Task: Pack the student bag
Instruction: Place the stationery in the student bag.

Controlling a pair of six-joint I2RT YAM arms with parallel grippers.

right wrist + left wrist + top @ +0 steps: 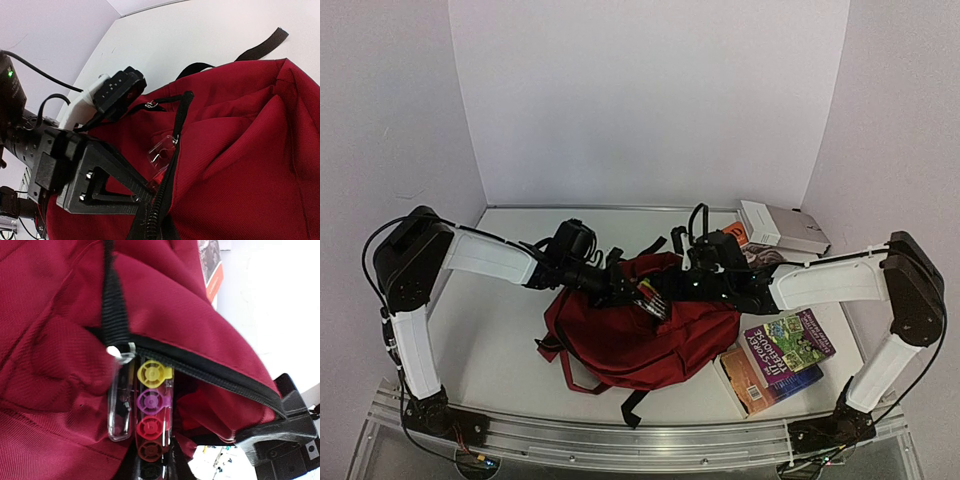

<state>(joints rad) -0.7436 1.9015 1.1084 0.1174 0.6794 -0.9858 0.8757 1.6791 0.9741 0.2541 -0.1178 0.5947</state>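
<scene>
While pinching the zip edge of the backpack (650, 345), jaws together on it, apparently props the mouth open with the right gripper (147, 197). Feeds a clear marker case (145, 405) into that gap with the left gripper (628, 290), grip there impossible to read. Shows the backpack slumped mid-way across the white table (500, 320), books (788, 345) just beside, bare white walls (650, 100) around.

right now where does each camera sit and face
top external: above and behind the bases, looking down on the table; both arms show, left claw and right claw at the student bag.
left wrist: close in, facing the bag's open zip and a marker pack; own claw barely shows.
right wrist: low, looking across the bag towards the left arm; own claw pinches the zip edge.
shared: both wrist views catch the marker pack.
</scene>
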